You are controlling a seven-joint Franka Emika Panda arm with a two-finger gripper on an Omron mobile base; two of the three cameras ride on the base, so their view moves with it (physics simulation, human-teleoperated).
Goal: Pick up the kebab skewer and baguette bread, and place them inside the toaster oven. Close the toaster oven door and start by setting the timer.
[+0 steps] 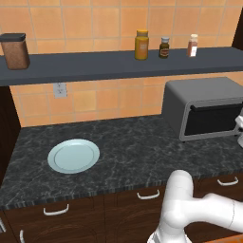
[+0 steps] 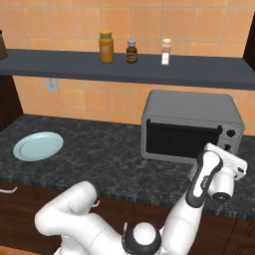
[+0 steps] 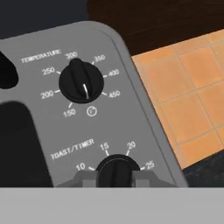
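**End effector pinched on toaster oven timer knob**

Dark marble counter (image 1: 133,152) under orange tiled wall, grey shelf (image 1: 118,64) above. Toaster oven (image 2: 189,124) sits on the counter at right, toaster oven door (image 2: 180,141) shut, dark glass, nothing visible through it.

End effector (image 3: 114,178) is narrow, fingertips (image 3: 83,179) pressed on both sides of the toast/timer knob (image 3: 117,170) at the bottom of the control panel. Temperature knob (image 3: 81,81) above it is untouched, white pointer aimed down toward the 450 side.

Hand view gives the dial marks: 150–450 on temperature, 10, 15, 20, 25 on the timer. Right base view shows the white arm reaching up to the oven's right front, wrist covering the lower knob area. Left base view shows the oven at far right, partly cropped, plus an empty pale blue plate (image 1: 73,155) on the counter well left of the oven, a wall outlet (image 1: 60,89), a brown canister (image 1: 15,51) and three small jars (image 1: 163,47) on the shelf.
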